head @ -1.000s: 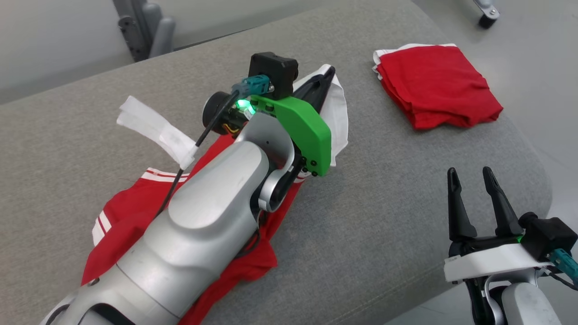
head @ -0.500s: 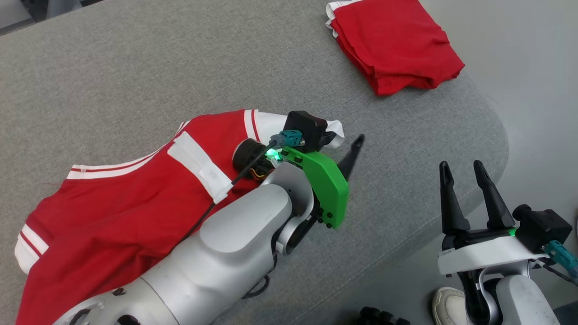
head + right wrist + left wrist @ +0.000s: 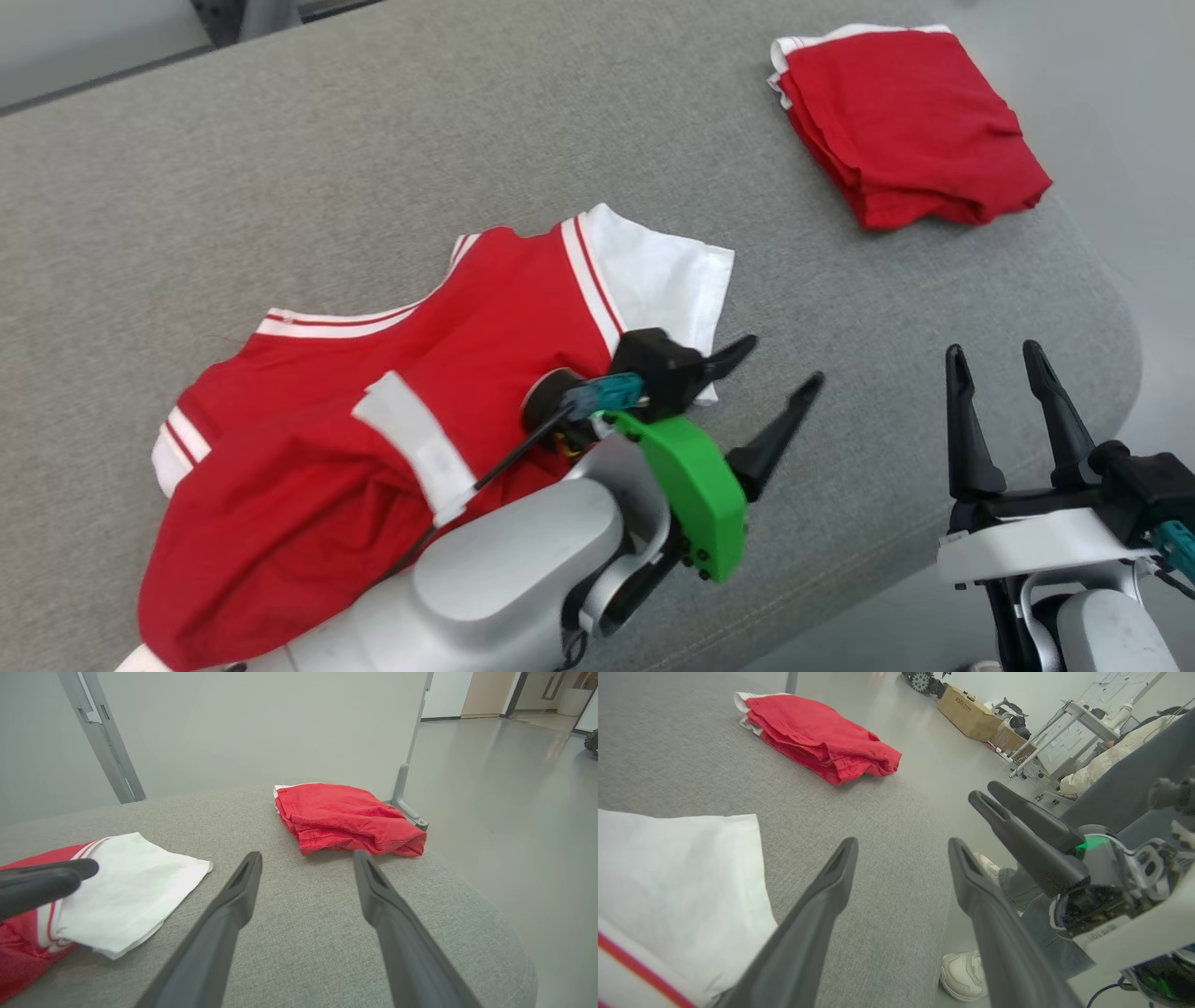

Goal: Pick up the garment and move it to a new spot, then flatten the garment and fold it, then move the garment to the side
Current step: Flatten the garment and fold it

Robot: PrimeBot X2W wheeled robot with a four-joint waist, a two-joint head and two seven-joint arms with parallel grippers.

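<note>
The garment (image 3: 467,308), a red shirt with white sleeves and striped trim, lies partly spread on the grey cushion (image 3: 373,140). Its white sleeve (image 3: 677,872) lies flat just left of my left gripper (image 3: 784,361), which is open and empty, its fingers hovering beyond the sleeve's edge. My left arm covers the shirt's lower part. At the lower right, over the cushion's front edge, my right gripper (image 3: 992,351) stands open with nothing in it. The right wrist view looks over the cushion between that gripper's (image 3: 307,855) spread fingers.
A folded red garment (image 3: 910,121) rests at the cushion's far right corner. The cushion's rounded edge runs close to my right gripper. On the floor beyond it are a person's shoe (image 3: 964,975), a cardboard box (image 3: 966,707) and a metal post (image 3: 404,793).
My left gripper has opened and let go of the white sleeve, which now lies flat on the cushion. The head camera has shifted. The right gripper stays open.
</note>
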